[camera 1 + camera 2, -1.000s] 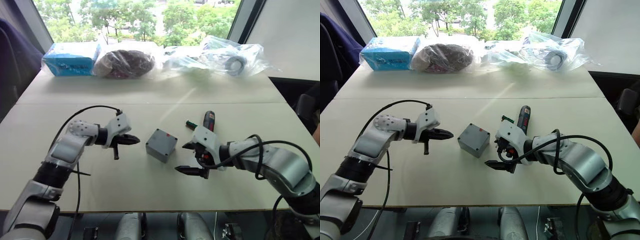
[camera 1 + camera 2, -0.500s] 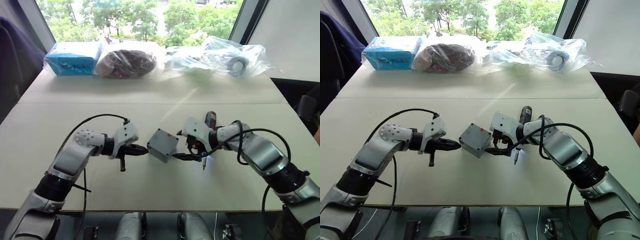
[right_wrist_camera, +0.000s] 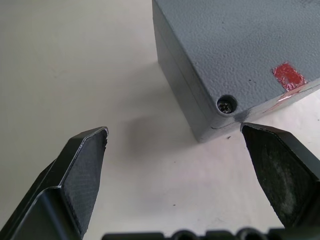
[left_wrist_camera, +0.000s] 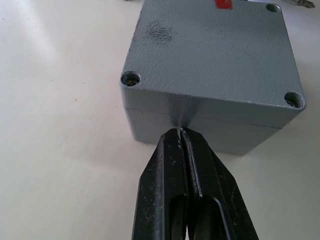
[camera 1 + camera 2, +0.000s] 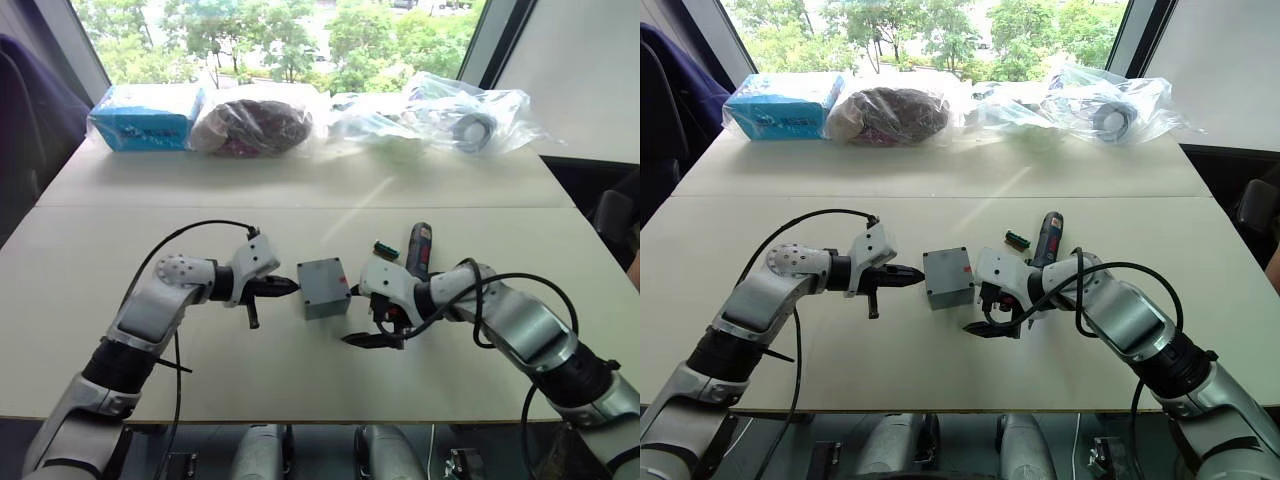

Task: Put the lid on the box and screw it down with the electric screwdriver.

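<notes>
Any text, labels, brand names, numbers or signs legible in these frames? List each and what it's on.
None can be read.
The blue carton: pale print on its front, too blurred to read.
The electric screwdriver: red and blue label, too small to read.
The lid on the box: a plain red mark at its edge, no lettering.

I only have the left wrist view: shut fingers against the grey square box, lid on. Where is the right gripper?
Observer: The right gripper is open beside the red-marked corner of the grey square box, one fingertip touching it.
Operator: And the dark pen-shaped electric screwdriver?
Observer: The electric screwdriver lies unheld on the white table, beyond the right gripper.
</notes>
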You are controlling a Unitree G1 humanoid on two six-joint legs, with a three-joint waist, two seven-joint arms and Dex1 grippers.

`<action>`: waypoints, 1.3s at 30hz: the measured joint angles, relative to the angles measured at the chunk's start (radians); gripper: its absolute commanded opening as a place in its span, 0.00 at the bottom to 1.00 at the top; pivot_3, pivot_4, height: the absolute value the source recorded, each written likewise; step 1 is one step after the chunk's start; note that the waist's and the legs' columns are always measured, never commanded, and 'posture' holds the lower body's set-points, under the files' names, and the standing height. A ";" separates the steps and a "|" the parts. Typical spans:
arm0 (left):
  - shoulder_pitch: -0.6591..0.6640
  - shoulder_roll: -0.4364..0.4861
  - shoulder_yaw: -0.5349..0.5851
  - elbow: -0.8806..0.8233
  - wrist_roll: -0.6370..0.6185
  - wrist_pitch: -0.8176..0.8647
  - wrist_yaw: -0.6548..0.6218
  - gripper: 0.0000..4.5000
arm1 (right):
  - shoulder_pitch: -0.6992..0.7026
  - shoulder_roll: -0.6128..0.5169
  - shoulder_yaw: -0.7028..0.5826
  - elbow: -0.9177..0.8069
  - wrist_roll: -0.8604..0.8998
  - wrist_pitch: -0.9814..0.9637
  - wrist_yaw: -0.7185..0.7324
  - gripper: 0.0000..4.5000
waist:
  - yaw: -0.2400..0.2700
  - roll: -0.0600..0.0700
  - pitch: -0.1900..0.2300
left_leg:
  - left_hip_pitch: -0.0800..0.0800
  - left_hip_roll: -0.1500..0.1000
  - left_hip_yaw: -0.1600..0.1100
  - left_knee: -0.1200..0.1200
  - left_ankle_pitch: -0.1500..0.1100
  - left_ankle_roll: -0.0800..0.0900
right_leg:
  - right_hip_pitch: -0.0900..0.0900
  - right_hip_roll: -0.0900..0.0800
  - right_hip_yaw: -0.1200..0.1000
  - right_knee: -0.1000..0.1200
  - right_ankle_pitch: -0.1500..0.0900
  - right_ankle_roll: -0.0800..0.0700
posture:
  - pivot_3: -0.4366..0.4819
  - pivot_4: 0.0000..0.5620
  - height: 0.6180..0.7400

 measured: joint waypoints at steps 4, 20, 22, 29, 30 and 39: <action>-0.018 -0.014 0.001 0.033 0.006 -0.014 0.016 0.00 | 0.011 0.017 -0.005 -0.021 0.001 0.029 -0.012 0.99 | 0.000 0.000 0.000 | 0.000 0.000 0.000 0.000 0.000 0.000 | 0.000 0.000 0.000 0.000 0.000 0.000 | 0.48 0.27 1.00; -0.033 0.083 0.040 0.034 -0.024 -0.005 -0.074 0.00 | -0.024 -0.021 -0.239 0.005 0.104 0.107 -0.013 0.99 | 0.000 0.000 0.000 | 0.000 0.000 0.000 0.000 0.000 0.000 | 0.000 0.000 0.000 0.000 0.000 0.000 | 0.48 0.27 1.00; -0.067 0.075 0.089 0.039 -0.071 0.029 -0.079 0.00 | -0.108 -0.009 -0.352 0.119 0.114 0.111 -0.058 0.99 | 0.001 0.000 0.000 | 0.000 0.001 0.000 0.001 0.000 0.000 | 0.000 0.000 0.000 0.000 0.000 -0.001 | 0.48 0.27 1.00; -0.133 0.028 0.134 0.015 -0.148 0.094 -0.076 0.00 | -0.167 0.021 -0.307 0.354 0.015 -0.012 -0.106 0.99 | -0.004 -0.001 0.000 | 0.000 -0.001 0.001 0.000 0.000 0.000 | 0.000 0.000 0.000 0.000 0.000 0.000 | 0.48 0.27 1.00; -0.133 0.020 0.128 0.008 -0.154 0.098 -0.076 0.00 | -0.167 0.029 -0.260 0.396 -0.013 -0.043 -0.098 0.99 | -0.006 0.000 0.000 | 0.000 -0.001 0.001 0.000 0.000 0.000 | 0.000 0.000 0.000 0.000 0.000 0.000 | 0.48 0.27 1.00; -0.080 0.007 0.111 -0.057 -0.162 0.121 -0.039 0.00 | -0.297 0.076 -0.155 0.644 -0.150 -0.158 -0.076 0.54 | -0.023 0.000 0.000 | 0.000 0.000 0.000 0.000 0.000 0.000 | 0.000 0.000 0.000 0.002 0.001 0.001 | 0.48 0.27 1.00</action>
